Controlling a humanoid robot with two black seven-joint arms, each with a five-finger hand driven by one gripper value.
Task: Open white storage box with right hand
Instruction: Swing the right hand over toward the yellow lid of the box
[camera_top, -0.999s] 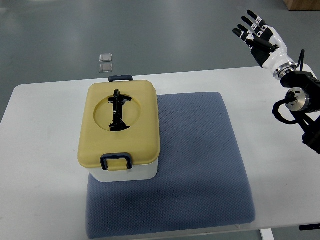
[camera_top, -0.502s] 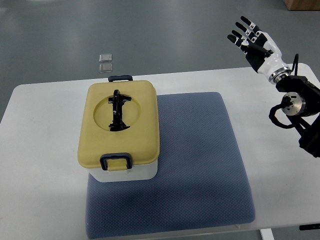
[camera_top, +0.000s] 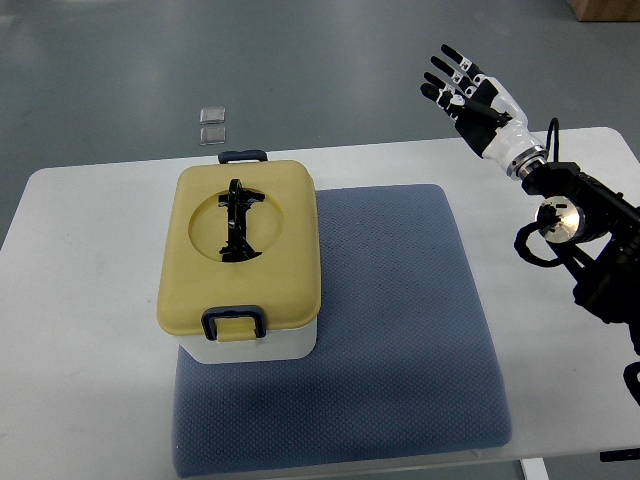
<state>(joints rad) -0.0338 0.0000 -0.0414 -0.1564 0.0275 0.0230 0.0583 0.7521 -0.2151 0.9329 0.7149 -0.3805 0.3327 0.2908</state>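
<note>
You're at the very start: nothing on the box (camera_top: 240, 265) is undone yet. The lid (camera_top: 240, 245) sits flat and square on the body, the near latch (camera_top: 234, 323) is folded down over the front edge, and the far latch (camera_top: 243, 156) looks down too. Everything's left to do, as I judge it: get to the box, release both latches, lift the lid.

Right hand (camera_top: 470, 88) is up in the air, well to the right of the box and beyond its far edge, past the table's back rim. Fingers (camera_top: 447, 72) are spread and straight, holding nothing, palm roughly toward the box. No contact w/ anything. Left hand isn't in shot.

The box itself: white lower body, only a strip of it showing below the lid at the front. Lid is pale yellow w/ rounded corners and a round dished recess in the middle. A black carry handle (camera_top: 236, 220) lies folded flat in that recess, running front to back. Latches are dark blue loops, one per short end.

Box stands upright on the left part of a blue-grey mat (camera_top: 400, 330), its left side overhanging the mat edge onto the white table (camera_top: 80, 300). Beyond the box, off the table on the floor, are two small clear squares (camera_top: 211, 125); can't tell what they are.

My guess is you'd go for the near latch first, since it faces the robot, but approach from the right means crossing most of the mat.
</note>
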